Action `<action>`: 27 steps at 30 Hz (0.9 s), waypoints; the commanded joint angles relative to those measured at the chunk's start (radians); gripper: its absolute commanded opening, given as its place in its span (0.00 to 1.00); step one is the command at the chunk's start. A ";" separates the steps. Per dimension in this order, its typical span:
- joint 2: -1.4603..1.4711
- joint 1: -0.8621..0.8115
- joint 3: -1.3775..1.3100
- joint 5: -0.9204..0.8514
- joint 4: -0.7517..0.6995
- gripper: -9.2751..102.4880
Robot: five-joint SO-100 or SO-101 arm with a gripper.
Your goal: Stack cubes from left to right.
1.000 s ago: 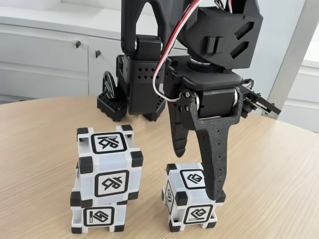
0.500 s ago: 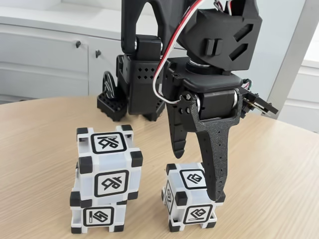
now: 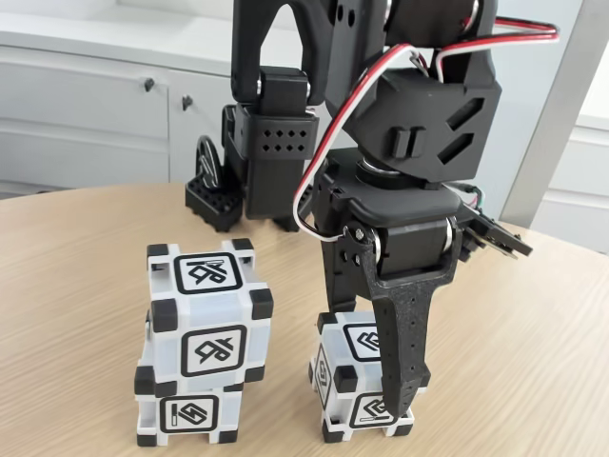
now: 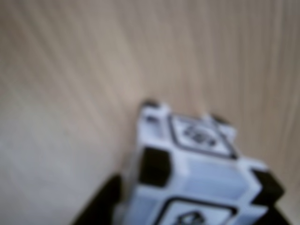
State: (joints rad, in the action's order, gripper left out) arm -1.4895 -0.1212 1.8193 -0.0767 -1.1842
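Cubes: three white cubes with black corner blocks on a wooden table [image 3: 86,286]; two are stacked at left in the fixed view, one stands alone at right.
Gripper [image 3: 376,381]: lowered over the single cube [image 3: 366,386] — the front finger [image 3: 404,343] runs down its front face, the other lies behind; whether the jaws press the cube or merely straddle it cannot be told.
Wrist view: the single cube [image 4: 197,164] appears close and blurred, with a dark finger edge at lower left.
Stack: the upper cube [image 3: 209,309] sits on the lower cube [image 3: 186,409], slightly offset toward the right, just beside the single cube and apart from it.
Step in hand: judged as grasping the last cube.
Next move: calls for a firm close, a lift above the stack, then a level placement — the offset top cube could be nudged.
Writing: none legible; each face bears only a black-framed angular glyph.
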 commanded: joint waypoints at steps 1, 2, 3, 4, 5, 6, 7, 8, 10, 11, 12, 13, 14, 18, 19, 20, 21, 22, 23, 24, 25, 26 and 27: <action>0.018 -0.006 -0.005 0.012 -0.002 0.32; 0.037 -0.006 -0.005 0.012 -0.002 0.32; 0.055 -0.006 -0.005 0.015 -0.002 0.32; 0.075 -0.006 -0.006 0.015 -0.002 0.32; 0.095 -0.006 -0.006 0.017 -0.002 0.32; 0.112 -0.006 -0.006 0.018 -0.002 0.31; 0.124 -0.006 -0.006 0.018 -0.002 0.31; 0.133 -0.006 -0.008 0.018 -0.002 0.30; 0.133 -0.006 -0.015 0.018 -0.002 0.28; 0.124 -0.006 -0.015 0.018 -0.002 0.26; 0.120 -0.006 -0.015 0.018 -0.008 0.26; 0.120 -0.008 -0.018 0.017 -0.014 0.25; 0.120 -0.008 -0.020 0.018 -0.017 0.24; 0.117 -0.009 -0.020 0.035 -0.020 0.22; 0.114 -0.011 -0.020 0.040 -0.020 0.21; 0.104 -0.011 -0.020 0.043 -0.021 0.21; 0.089 -0.011 -0.021 0.044 -0.021 0.20; 0.063 -0.011 -0.021 0.049 -0.021 0.20; 0.032 -0.011 -0.021 0.055 -0.021 0.20; -0.006 -0.011 -0.021 0.061 -0.023 0.20; -0.052 -0.011 -0.021 0.069 -0.029 0.20; -0.100 -0.011 -0.021 0.072 -0.044 0.20; -0.155 -0.011 -0.023 0.075 -0.064 0.21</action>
State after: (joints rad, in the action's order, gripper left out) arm -1.4926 -0.1212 1.8178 -0.0153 -1.2103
